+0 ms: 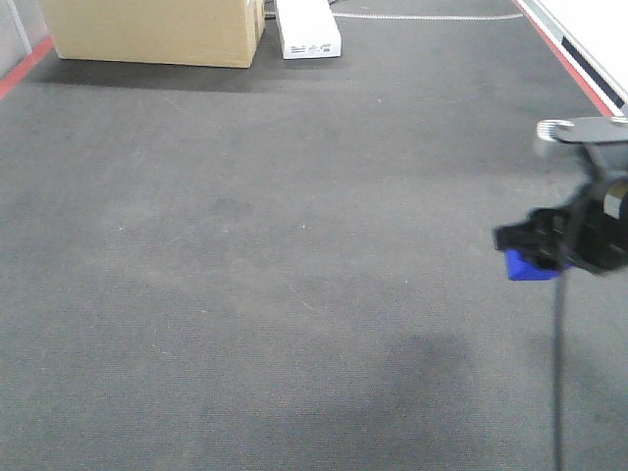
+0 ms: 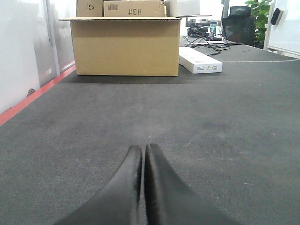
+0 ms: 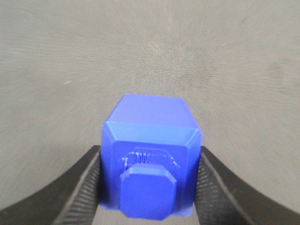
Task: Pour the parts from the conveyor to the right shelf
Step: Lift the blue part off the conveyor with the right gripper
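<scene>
My right gripper [image 3: 149, 187] is shut on a blue block [image 3: 151, 159], with a black finger pressed on each side of it, above grey carpet. In the front view the right gripper [image 1: 549, 245] hangs at the right edge with the blue block [image 1: 525, 265] showing under it. My left gripper [image 2: 143, 152] is shut and empty, its two black fingers pressed together well above the carpet. It does not show in the front view. No conveyor or shelf is in view.
A large cardboard box [image 2: 125, 44] stands at the far end of the grey carpet [image 1: 275, 255], with a flat white box [image 2: 200, 60] to its right. Red floor lines [image 1: 22, 71] run along both sides. A white board [image 1: 589, 39] is at the far right.
</scene>
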Controlling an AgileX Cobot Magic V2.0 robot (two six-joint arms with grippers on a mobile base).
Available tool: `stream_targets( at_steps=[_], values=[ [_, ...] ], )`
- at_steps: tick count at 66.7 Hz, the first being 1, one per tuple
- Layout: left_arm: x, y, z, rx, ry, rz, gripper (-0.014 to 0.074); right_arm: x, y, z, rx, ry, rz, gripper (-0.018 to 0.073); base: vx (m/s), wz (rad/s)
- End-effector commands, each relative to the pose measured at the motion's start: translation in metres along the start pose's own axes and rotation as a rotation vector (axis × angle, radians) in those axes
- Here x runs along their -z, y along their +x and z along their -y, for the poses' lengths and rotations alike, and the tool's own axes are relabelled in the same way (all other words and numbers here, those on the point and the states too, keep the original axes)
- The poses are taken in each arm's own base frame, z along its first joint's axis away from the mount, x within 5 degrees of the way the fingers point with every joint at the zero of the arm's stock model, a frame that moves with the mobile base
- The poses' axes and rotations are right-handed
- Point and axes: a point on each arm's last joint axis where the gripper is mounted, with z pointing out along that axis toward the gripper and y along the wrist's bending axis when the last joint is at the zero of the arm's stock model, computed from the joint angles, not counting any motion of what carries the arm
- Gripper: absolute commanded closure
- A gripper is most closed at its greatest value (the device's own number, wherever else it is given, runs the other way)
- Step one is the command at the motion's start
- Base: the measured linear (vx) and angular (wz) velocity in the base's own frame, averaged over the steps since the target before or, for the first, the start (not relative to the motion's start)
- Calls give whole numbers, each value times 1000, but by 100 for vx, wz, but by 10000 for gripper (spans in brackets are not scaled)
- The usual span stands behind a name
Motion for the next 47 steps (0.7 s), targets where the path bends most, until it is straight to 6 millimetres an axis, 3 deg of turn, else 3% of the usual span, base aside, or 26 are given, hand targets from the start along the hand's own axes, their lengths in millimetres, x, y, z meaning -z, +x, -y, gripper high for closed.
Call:
stream_targets(
  at_steps=[1, 9, 27, 47],
  values=[
    [2, -15, 1, 14, 7, 103, 603, 38, 5, 5, 16, -4, 189, 564, 0, 0],
    [2, -15, 1, 14, 7, 103, 603, 70, 31, 8, 10, -13, 297, 564, 0, 0],
    [2, -15, 1, 14, 7, 103, 603, 116, 95, 14, 7, -31, 565, 564, 0, 0],
    [2, -15, 1, 14, 7, 102, 603, 126, 166, 18, -15, -46, 763, 564, 0, 0]
  ],
)
